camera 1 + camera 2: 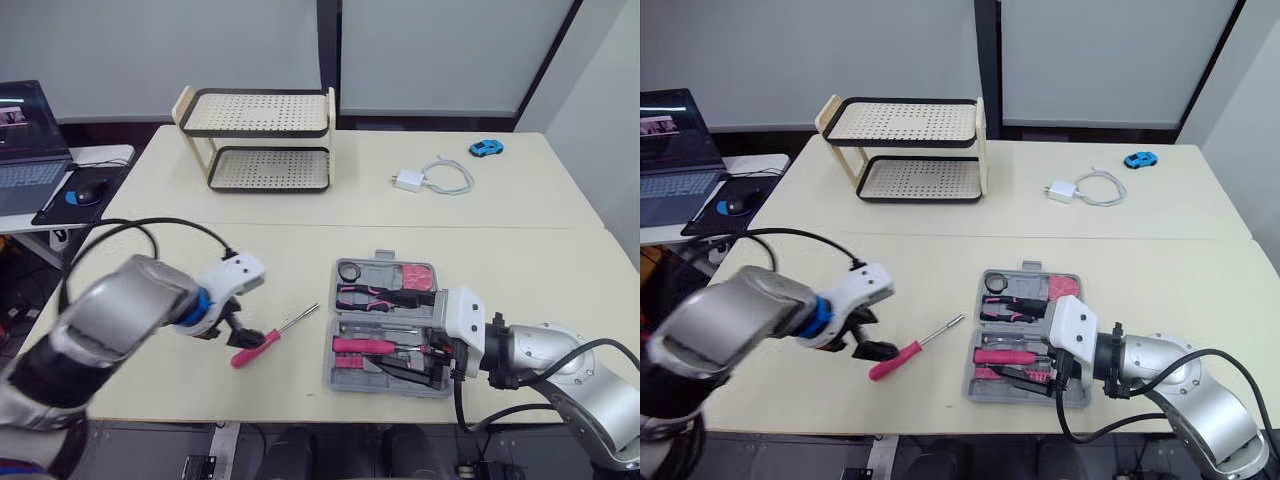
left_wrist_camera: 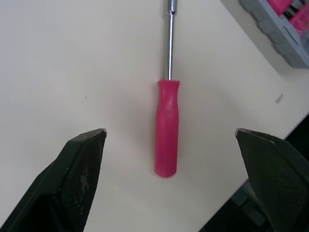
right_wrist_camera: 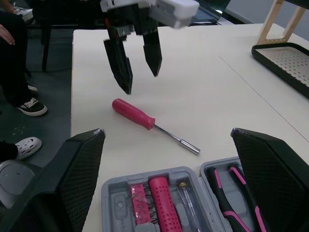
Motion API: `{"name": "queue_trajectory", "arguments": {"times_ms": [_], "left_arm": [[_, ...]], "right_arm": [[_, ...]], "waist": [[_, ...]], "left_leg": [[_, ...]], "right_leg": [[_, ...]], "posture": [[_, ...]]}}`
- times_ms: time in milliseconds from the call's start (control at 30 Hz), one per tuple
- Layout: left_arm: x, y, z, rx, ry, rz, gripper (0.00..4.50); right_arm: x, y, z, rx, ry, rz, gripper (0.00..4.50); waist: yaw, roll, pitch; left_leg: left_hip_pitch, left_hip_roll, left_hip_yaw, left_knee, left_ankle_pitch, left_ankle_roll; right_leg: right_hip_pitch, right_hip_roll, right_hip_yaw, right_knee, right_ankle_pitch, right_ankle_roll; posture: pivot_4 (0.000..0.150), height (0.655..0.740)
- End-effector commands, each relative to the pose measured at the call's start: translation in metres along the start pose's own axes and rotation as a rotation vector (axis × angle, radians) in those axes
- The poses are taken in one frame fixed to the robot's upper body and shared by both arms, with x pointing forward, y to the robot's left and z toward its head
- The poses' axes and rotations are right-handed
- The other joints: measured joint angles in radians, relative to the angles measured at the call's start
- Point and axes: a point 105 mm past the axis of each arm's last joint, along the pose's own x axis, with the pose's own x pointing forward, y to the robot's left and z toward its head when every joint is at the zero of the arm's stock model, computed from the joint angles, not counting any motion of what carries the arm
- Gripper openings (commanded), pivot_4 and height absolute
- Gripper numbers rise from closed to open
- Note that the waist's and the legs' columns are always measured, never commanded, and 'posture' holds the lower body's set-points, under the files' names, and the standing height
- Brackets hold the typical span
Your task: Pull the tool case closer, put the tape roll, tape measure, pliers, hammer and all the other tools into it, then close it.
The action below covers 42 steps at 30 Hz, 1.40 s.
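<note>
At the near right corner of the open grey tool case [image 1: 385, 325], the right gripper [image 1: 440, 352] has its two fingers spread wide with nothing between them; the head views do not show whether it touches the case. Its wrist view looks across the case to the one screwdriver [image 3: 140, 115] lying loose on the table, and shows the left gripper [image 3: 142, 83] hanging just above the pink handle, clear of it. The left wrist view shows that handle centred between wide-open fingers [image 2: 82, 179], which hold nothing. The screwdriver lies left of the case, shaft tip towards it. One pair of pliers [image 1: 380, 295] lies inside the case. Beyond the case stand one two-tier rack [image 1: 258, 135], one charger [image 1: 410, 180] and one blue toy car [image 1: 486, 148].
</note>
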Motion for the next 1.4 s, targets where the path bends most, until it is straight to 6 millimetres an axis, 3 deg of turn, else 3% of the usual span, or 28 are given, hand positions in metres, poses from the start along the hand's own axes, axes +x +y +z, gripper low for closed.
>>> {"name": "queue_trajectory", "arguments": {"times_ms": [33,167,300,533,700,967,1400], "left_arm": [[-0.028,-0.002,-0.008,0.021,-0.193,0.001,4.46],[-0.046,-0.004,-0.027,0.129,-0.346,0.035,4.46],[-0.058,-0.002,-0.070,-0.098,-0.380,0.045,4.46],[-0.066,-0.002,-0.089,-0.049,-0.438,0.109,4.46],[-0.067,-0.002,-0.087,-0.036,-0.455,0.098,4.46],[-0.049,-0.001,-0.059,0.025,-0.520,0.090,4.46],[0.024,0.003,-0.030,0.104,-0.522,0.138,4.46]], "right_arm": [[0.001,-0.001,0.007,-0.054,-0.028,0.032,4.50],[0.002,-0.002,0.008,-0.059,-0.033,0.052,4.50],[0.004,-0.002,0.008,-0.040,-0.040,0.082,4.50],[0.006,-0.002,0.009,-0.035,-0.043,0.094,4.50],[0.005,-0.004,0.008,-0.039,-0.036,0.087,4.50],[0.004,0.000,0.009,-0.047,-0.019,0.092,4.50],[-0.001,0.003,0.008,-0.042,0.011,0.075,4.50]], "waist": [[-0.002,0.002,0.000],[0.009,0.002,0.001],[0.019,0.002,0.001],[0.034,0.002,0.001],[0.034,0.002,0.001],[0.034,0.002,0.001],[0.034,0.002,0.001]], "left_leg": [[0.000,0.000,0.000,0.000,0.000,0.000],[0.000,0.002,0.003,-0.001,0.000,0.000],[0.001,0.001,0.005,-0.001,-0.002,0.003],[0.003,0.001,0.006,-0.002,-0.003,0.005],[0.004,0.001,0.007,-0.002,-0.003,0.006],[0.006,0.001,0.008,-0.007,-0.003,0.006],[0.007,0.001,0.008,-0.011,-0.003,0.005]], "right_leg": [[0.000,0.000,0.000,-0.001,0.000,0.000],[0.000,0.000,0.001,-0.004,0.000,-0.001],[0.000,-0.002,0.002,-0.006,0.000,-0.002],[0.000,-0.003,0.002,-0.007,0.001,-0.002],[0.000,-0.003,0.003,-0.007,0.001,-0.002],[0.001,-0.003,0.004,-0.007,0.001,-0.002],[0.002,-0.003,0.004,-0.007,0.001,-0.003]], "posture": [[0.150,0.7400],[0.150,0.7400],[0.150,0.7400],[0.150,0.7400],[0.150,0.7400],[0.150,0.7400],[0.150,0.7400]]}}
